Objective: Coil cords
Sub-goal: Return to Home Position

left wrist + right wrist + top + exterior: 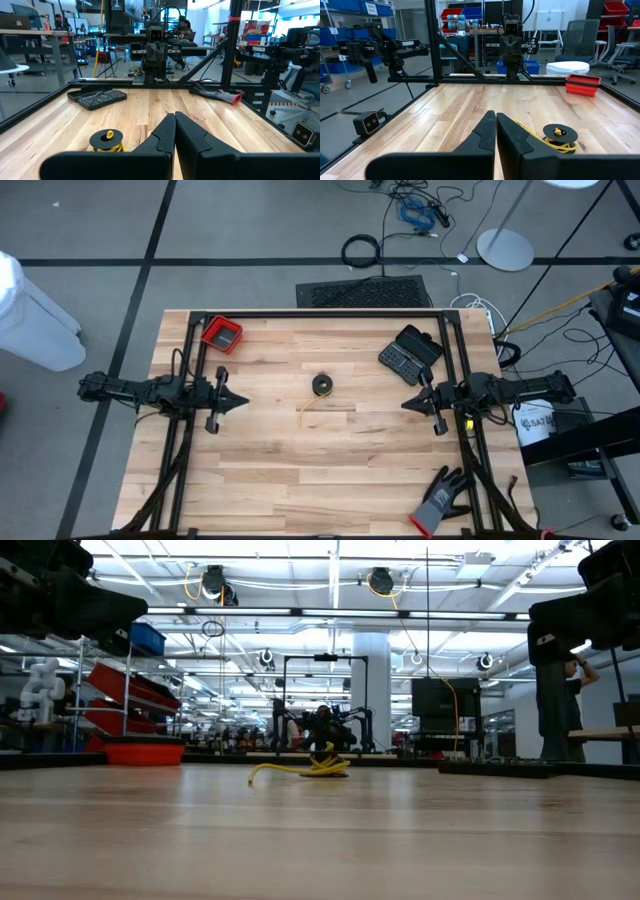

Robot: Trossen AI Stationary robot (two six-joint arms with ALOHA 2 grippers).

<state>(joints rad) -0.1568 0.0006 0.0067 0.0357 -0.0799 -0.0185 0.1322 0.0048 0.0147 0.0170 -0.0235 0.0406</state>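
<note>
Clenched empty, left gripper (pixel 243 402) is hovering at nine o'clock of the cords (pixel 321 386), right gripper (pixel 405 404) at three

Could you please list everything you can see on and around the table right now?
Table: one, light wood, under both arms.
Spool: one, black, table centre.
Yellow cord: one, yellow, wound on the spool, loose tail on the table.
Bin: one, red, left side, toward the high view's top.
Tool case: one, black, open, right side near the right arm.
Glove: one, grey-black with red cuff, right side, toward the high view's bottom.
Cable ring: one, black, floor beyond the table.
Cable bundle: one, blue, floor beyond the ring.
Left gripper: one, dark, shut, left of the spool.
Right gripper: one, dark, shut, right of the spool.
</note>
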